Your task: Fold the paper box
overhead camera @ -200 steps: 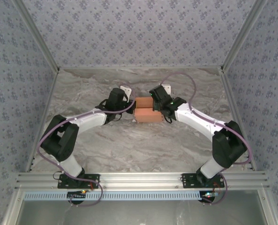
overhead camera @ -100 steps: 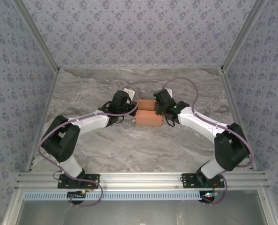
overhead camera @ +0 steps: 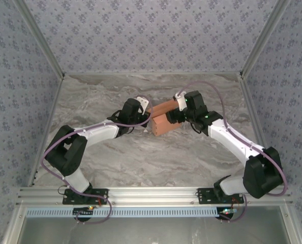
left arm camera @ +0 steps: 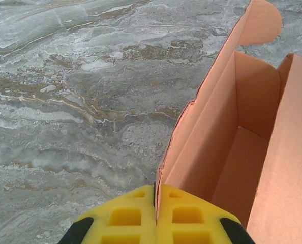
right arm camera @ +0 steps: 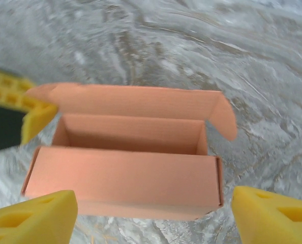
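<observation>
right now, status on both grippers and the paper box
Left gripper shut on the paper box, pinching a long wall's edge. Right gripper open, jaws flanking the box, not gripping. Box top open, not yet folded shut. Nothing seen in the way.

- No text, label, brand, number or sign is readable.
- The paper box point(right arm camera: 123, 178) shows plain unprinted faces; the wallpaper point(overhead camera: 141, 30) bears only a flower pattern.

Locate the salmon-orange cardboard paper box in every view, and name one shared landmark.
Top external: salmon-orange cardboard paper box at centre, between both arms.
Left wrist: right half, its open interior visible.
Right wrist: centre, lying crosswise, top open.
Shared landmark: left gripper, yellow pads pinching the box's wall.
</observation>
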{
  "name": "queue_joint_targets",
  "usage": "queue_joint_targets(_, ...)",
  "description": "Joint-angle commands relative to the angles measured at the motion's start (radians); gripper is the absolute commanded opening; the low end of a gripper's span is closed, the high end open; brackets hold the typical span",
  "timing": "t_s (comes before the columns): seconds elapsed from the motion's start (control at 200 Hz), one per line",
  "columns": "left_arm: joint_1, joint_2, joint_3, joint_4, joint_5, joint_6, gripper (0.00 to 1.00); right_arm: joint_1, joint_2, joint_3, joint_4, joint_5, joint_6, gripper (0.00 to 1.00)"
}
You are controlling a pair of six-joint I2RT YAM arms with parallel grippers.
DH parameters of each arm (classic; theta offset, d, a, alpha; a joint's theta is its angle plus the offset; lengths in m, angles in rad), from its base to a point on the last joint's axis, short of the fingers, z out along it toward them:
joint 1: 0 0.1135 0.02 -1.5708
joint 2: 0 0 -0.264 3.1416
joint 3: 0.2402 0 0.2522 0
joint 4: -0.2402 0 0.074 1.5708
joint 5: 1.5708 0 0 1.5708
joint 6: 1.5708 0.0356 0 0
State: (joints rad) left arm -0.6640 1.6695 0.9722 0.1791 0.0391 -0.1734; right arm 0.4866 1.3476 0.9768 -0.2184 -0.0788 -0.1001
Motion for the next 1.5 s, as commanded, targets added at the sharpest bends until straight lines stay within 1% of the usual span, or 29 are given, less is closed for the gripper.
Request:
queue_joint_targets(0.0,-0.006,-0.033,0.048,-0.024,0.033,0.050,0.00,-0.006,-0.065,-0.080,0.030,-0.180,-0.515,0.98)
queue_joint_targets(0.02,-0.006,-0.033,0.047,-0.023,0.039,0.058,0.00,-0.009,-0.073,-0.094,0.038,-0.183,-0.585,1.00)
queue_joint_targets(0.08,-0.006,-0.033,0.048,-0.020,0.047,0.072,0.00,-0.020,-0.075,-0.100,0.025,-0.182,-0.751,1.00)
queue_joint_targets(0.205,-0.006,-0.036,0.044,-0.012,0.074,0.105,0.00,-0.078,-0.009,0.015,-0.183,-0.290,-1.026,1.00)
queue_joint_targets(0.31,-0.006,-0.036,0.042,0.002,0.108,0.121,0.00,-0.112,0.060,0.117,-0.243,-0.321,-1.145,1.00)
queue_joint_targets(0.405,-0.006,-0.035,0.042,0.011,0.135,0.128,0.00,-0.121,0.115,0.198,-0.289,-0.349,-1.241,1.00)
queue_joint_targets(0.54,-0.006,-0.039,0.040,0.016,0.162,0.140,0.00,-0.106,0.217,0.322,-0.400,-0.314,-1.357,1.00)
queue_joint_targets(0.675,-0.006,-0.037,0.042,0.016,0.181,0.151,0.00,-0.092,0.289,0.403,-0.514,-0.312,-1.383,1.00)
queue_joint_targets(0.864,-0.006,-0.036,0.047,0.010,0.199,0.166,0.00,-0.084,0.309,0.444,-0.598,-0.361,-1.347,1.00)
queue_joint_targets(0.954,-0.006,-0.036,0.046,0.011,0.204,0.172,0.00,-0.076,0.310,0.424,-0.572,-0.326,-1.350,1.00)
queue_joint_targets(1.024,-0.006,-0.036,0.045,0.014,0.217,0.174,0.00,-0.065,0.318,0.388,-0.512,-0.251,-1.389,1.00)
queue_joint_targets(1.079,-0.006,-0.036,0.043,0.020,0.231,0.177,0.00,-0.064,0.330,0.380,-0.489,-0.221,-1.399,1.00)
queue_joint_targets(1.279,-0.006,-0.036,0.038,0.035,0.266,0.187,0.00,-0.057,0.350,0.388,-0.438,-0.214,-1.388,1.00)
queue_joint_targets(1.494,-0.008,-0.034,0.040,0.035,0.285,0.194,0.00,-0.038,0.389,0.423,-0.501,-0.208,-1.397,1.00)
